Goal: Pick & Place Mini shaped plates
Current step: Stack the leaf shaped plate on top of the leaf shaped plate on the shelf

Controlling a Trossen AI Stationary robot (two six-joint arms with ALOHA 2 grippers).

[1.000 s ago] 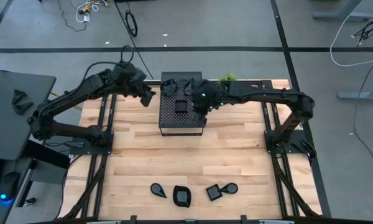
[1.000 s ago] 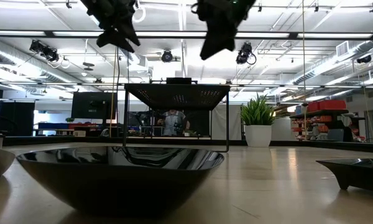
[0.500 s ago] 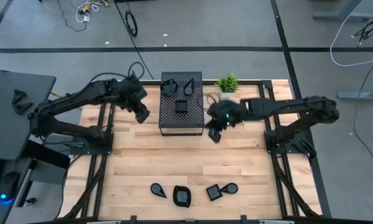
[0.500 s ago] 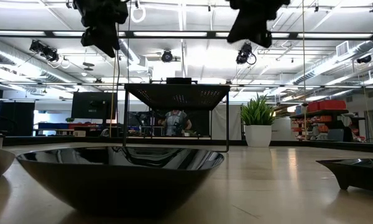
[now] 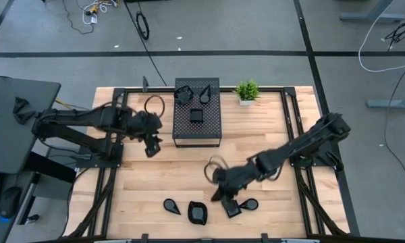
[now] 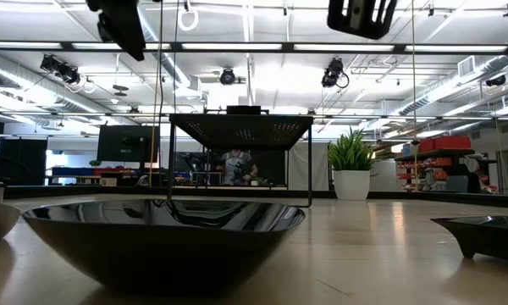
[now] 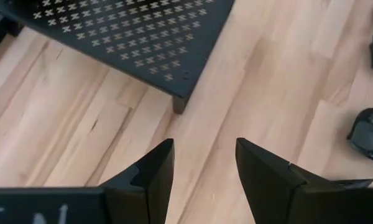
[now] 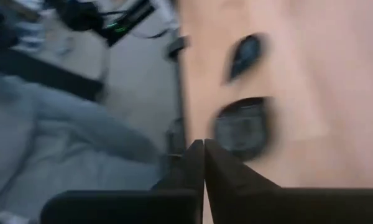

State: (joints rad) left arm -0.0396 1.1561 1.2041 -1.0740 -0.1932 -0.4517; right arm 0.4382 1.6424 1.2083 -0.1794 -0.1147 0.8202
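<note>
Right gripper [image 5: 218, 195] now over glossy plates [image 5: 198, 212]

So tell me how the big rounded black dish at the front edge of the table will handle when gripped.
The rounded dish probably slips easily: its surface looks glossy. It likely stays stiff, since its thin rim holds a clean curve. It may rock if pushed at the rim, as it seems to rest on a narrow curved underside on the table.
</note>
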